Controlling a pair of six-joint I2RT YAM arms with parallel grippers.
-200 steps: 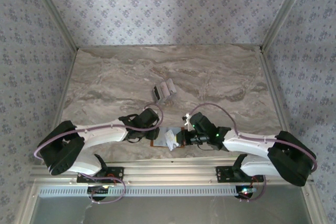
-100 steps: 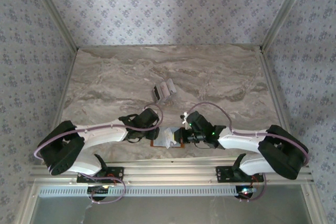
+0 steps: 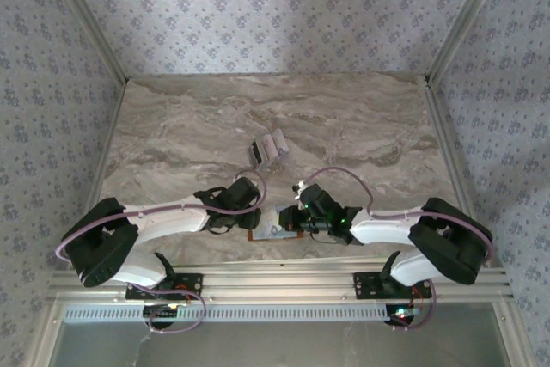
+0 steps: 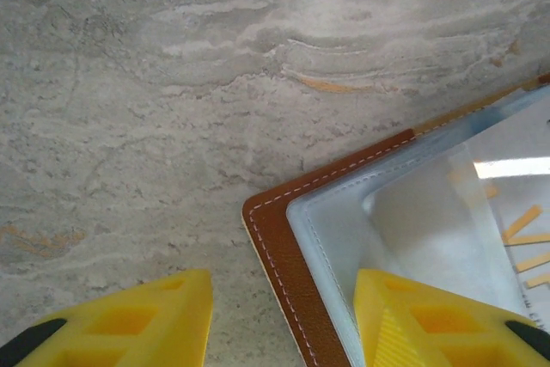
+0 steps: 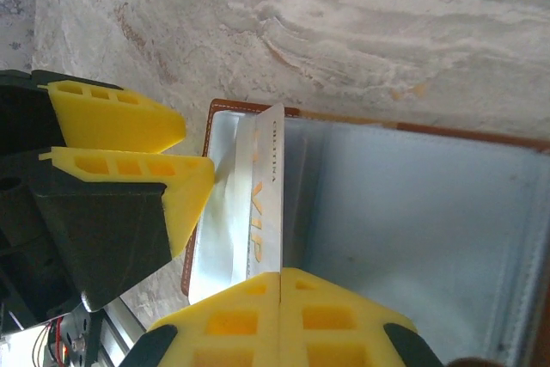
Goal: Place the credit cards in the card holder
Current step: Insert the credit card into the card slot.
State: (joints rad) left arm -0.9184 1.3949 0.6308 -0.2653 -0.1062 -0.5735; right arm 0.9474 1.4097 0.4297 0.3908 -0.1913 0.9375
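At the table's (image 3: 172, 126) near edge, the right gripper (image 5: 281, 285) pinches a white card (image 5: 249, 212) at the open holder's (image 5: 412, 212) left pocket. It should stay flat and slide in squarely. The left gripper (image 4: 275, 320), jaws apart, straddles the holder's corner. Other cards (image 3: 268, 148) lie well beyond. The right pocket looks bare.

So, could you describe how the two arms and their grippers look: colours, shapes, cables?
Both the left arm and the right arm have white links with bulky black joint housings. A thin lilac cable loops along each. Small green lights glow near the right wrist. The fingers are yellow plastic wedges with hollow cells and black patches near their bases.
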